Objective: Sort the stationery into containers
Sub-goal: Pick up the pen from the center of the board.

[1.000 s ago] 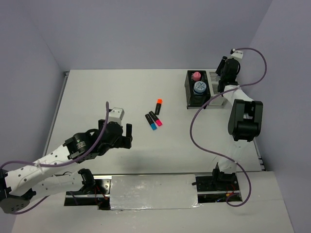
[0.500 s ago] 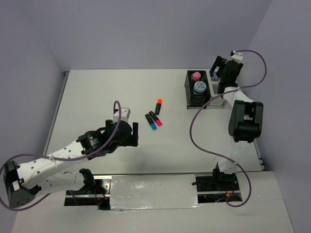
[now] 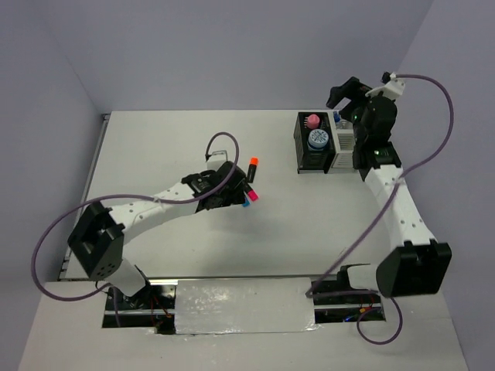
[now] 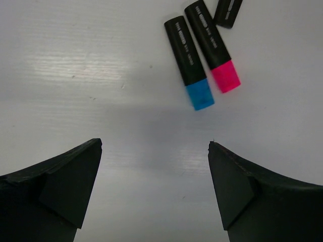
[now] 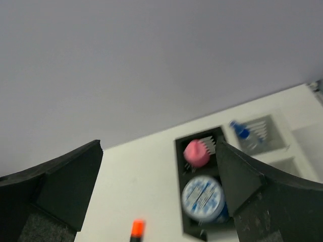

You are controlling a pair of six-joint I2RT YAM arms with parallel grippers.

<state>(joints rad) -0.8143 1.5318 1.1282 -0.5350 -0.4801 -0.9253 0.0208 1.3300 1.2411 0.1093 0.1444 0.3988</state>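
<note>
My left jaws stand released with nothing between them, hanging above bare surface (image 4: 75, 60). At about 1 o'clock from them in the wrist view lie two black markers side by side and touching. One is the blue-tipped marker (image 4: 189, 63) and the other the pink-tipped marker (image 4: 212, 45), both with their coloured ends toward me. Just beyond those, at the top edge, is the black body of a third marker. From overhead it proves to be the orange-tipped marker (image 3: 252, 167), a little apart at 12 o'clock from the pair. My right jaws are also released and carry nothing, raised over the far right of the surface. Below them, at 5 o'clock in that wrist view, sits the black box (image 5: 177, 176). It holds the pink-capped tube (image 5: 196, 153) in its far part and a round blue-topped object in its near part. Adjoining it at 3 o'clock is the white box (image 5: 282, 136), with a blue-capped bottle (image 5: 241, 132) in its far compartment. That view is too blurred for me to tell more.
</note>
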